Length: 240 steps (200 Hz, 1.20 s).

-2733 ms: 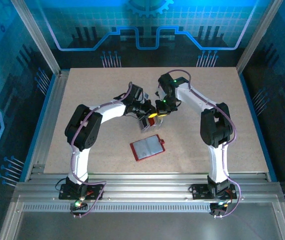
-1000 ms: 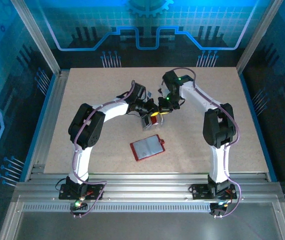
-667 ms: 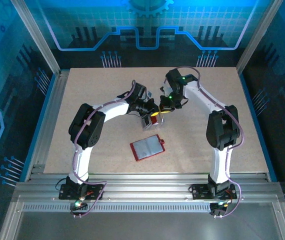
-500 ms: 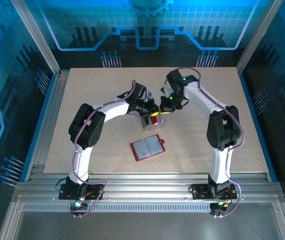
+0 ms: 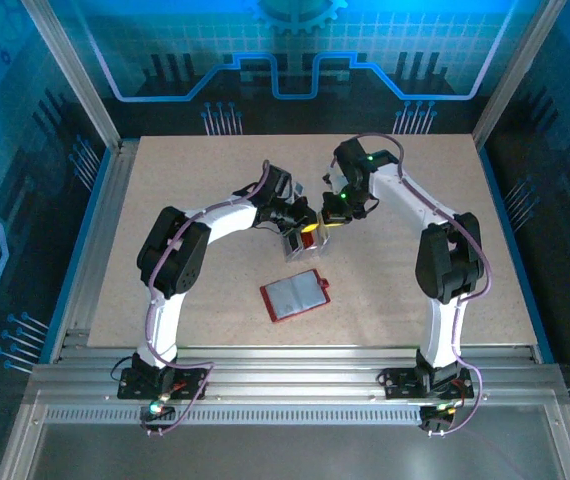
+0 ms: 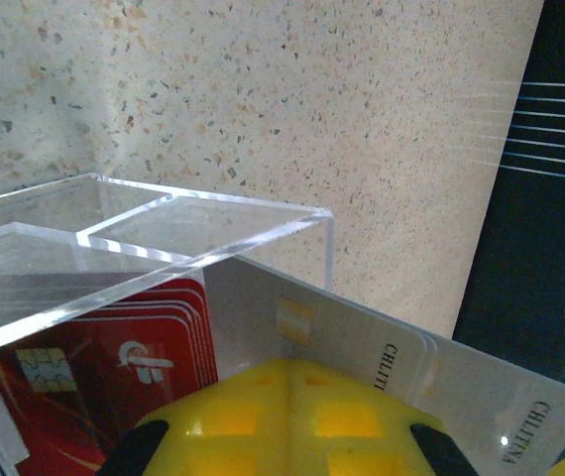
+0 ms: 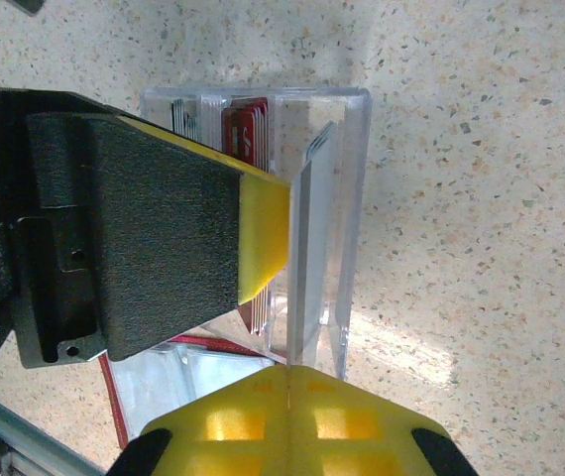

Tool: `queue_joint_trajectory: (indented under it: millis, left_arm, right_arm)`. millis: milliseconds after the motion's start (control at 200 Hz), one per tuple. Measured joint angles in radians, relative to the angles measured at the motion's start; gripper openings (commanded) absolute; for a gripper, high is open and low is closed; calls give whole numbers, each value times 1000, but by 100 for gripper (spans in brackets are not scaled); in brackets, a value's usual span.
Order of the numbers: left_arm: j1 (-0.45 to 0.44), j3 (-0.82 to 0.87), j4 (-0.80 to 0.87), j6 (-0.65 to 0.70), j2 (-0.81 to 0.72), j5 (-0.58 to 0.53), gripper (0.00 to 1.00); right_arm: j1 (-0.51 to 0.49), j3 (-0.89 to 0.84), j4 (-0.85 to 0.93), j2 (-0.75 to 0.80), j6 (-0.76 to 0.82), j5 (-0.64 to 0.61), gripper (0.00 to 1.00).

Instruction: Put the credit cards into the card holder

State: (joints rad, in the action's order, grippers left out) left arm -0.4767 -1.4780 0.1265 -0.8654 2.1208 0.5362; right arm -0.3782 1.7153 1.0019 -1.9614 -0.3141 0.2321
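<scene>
While the right pincer (image 7: 289, 371) seems clamped on the edge of the pale credit cards (image 7: 303, 248) standing in the clear box (image 7: 352, 198), the left pincer (image 6: 287, 369), fingers together, presses their face. Extraction looks underway; next, lift them straight past the box wall, where red cards (image 6: 114, 367) crowd alongside, toward the open card holder (image 5: 295, 296), lying apart on the desk (image 5: 485, 260).

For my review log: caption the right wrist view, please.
Grey card edge-on in clear card box, right gripper shut on its end, left gripper alongside.

Speckled beige tabletop (image 5: 485, 250); aluminium rails (image 5: 285, 385) at near edge; blue-lit circuit-pattern panels (image 5: 295, 50) behind, both sides.
</scene>
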Motion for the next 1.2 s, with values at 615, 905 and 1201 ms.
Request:
queue_joint_trajectory:
  millis: [615, 905, 1201]
  left_arm:
    - [72, 90, -64, -61, -126, 87, 3]
    - [73, 209, 31, 20, -299, 52, 8]
    - [69, 425, 192, 161, -554, -53, 19]
  right_arm:
    - [-2, 35, 19, 2, 0, -16, 0]
    - [-25, 58, 37, 15, 0, -62, 0]
    - [-75, 62, 46, 103, 0, -117, 0]
